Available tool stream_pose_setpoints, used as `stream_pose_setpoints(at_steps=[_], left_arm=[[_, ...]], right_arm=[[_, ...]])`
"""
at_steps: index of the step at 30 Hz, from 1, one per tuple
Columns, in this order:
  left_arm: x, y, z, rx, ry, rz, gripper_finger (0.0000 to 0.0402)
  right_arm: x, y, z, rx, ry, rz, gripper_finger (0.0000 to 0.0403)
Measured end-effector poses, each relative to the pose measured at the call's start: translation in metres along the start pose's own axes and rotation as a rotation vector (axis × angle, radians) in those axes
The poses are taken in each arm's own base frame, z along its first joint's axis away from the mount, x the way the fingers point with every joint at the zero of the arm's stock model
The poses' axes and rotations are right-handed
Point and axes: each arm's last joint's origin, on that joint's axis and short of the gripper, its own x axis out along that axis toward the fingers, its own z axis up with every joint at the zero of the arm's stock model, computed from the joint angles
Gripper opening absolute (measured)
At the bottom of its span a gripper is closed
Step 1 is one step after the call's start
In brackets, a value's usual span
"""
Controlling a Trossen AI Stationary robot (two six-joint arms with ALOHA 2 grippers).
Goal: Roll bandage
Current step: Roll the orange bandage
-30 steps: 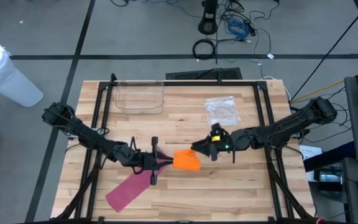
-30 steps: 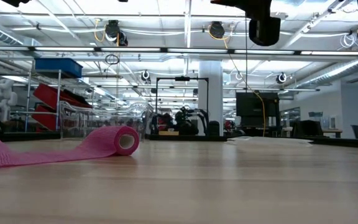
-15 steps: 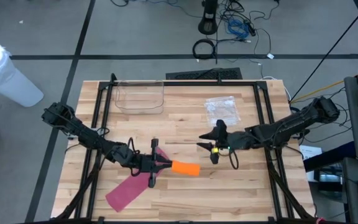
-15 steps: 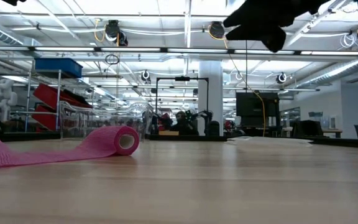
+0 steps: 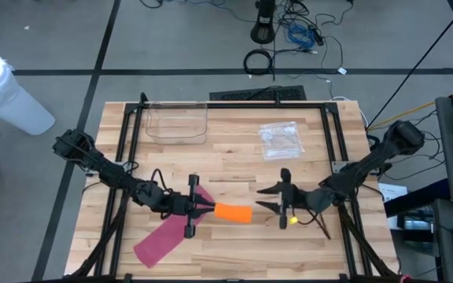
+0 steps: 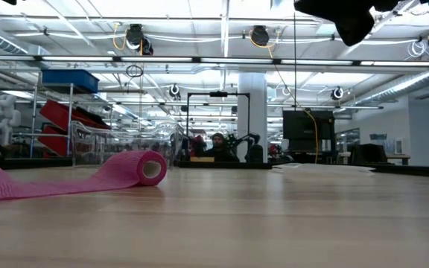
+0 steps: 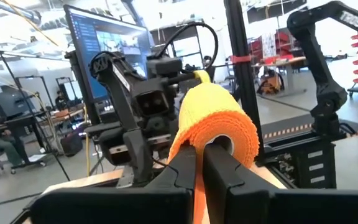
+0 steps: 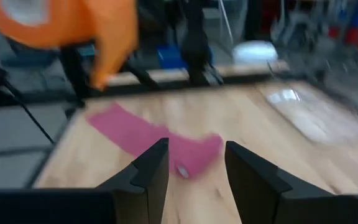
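Note:
An orange bandage roll (image 5: 233, 212) is held in the air by my left gripper (image 5: 204, 209), over the table's middle; it also shows in the left wrist view (image 7: 216, 118). A pink bandage (image 5: 166, 233) lies partly unrolled on the table, with its rolled end (image 6: 144, 167) resting on the wood and its flat strip (image 6: 36, 184) trailing toward the near left. My right gripper (image 5: 275, 200) is open and empty, a short way to the right of the orange roll. In the right wrist view its fingers (image 8: 194, 177) face the orange roll (image 8: 61, 22) and the pink bandage (image 8: 166, 146). My left gripper holds the orange roll at its end nearest the gripper (image 7: 199, 163). The roll's wall is pinched between the two fingers; one finger (image 7: 224, 171) seems to reach into the core and the other stays outside. The fingers come level from the table's left. The roll sticks out lengthwise, clear of the table.
A clear plastic box (image 5: 178, 122) stands at the back left and a clear plastic bag (image 5: 281, 140) lies at the back right. Black frame rails (image 5: 136, 141) run along the table's sides. Bare wood lies near the front right.
My right gripper has drawn back from the orange roll, toward the table's right and near edges. The orange roll has turned in my left gripper and now shows long and narrow from above, pointing to the right. The pink bandage has stayed in place.

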Motion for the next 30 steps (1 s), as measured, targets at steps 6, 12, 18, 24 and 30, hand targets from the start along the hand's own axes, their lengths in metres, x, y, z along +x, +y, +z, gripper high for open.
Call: stream_pose_setpoints(at_steps=[6, 12, 18, 24, 30], left_arm=[[0.000, 0.001, 0.000, -0.016, 0.002, 0.010, 0.0011], [0.000, 0.003, -0.002, -0.013, 0.026, 0.058, 0.0011], [0.000, 0.004, -0.003, -0.009, 0.046, 0.092, 0.0011], [0.001, 0.005, -0.004, -0.005, 0.057, 0.102, 0.0011], [0.001, 0.006, -0.005, -0.005, 0.060, 0.102, 0.0011]], right_arm=[[0.015, 0.004, -0.016, -0.099, -0.084, 0.022, 0.0141], [0.027, 0.006, -0.018, -0.131, -0.191, 0.077, 0.0141], [0.030, 0.002, -0.014, -0.121, -0.221, 0.116, 0.0141], [0.034, -0.001, -0.014, -0.088, -0.206, 0.186, 0.0141], [0.038, -0.008, -0.010, -0.061, -0.228, 0.164, 0.0141]])
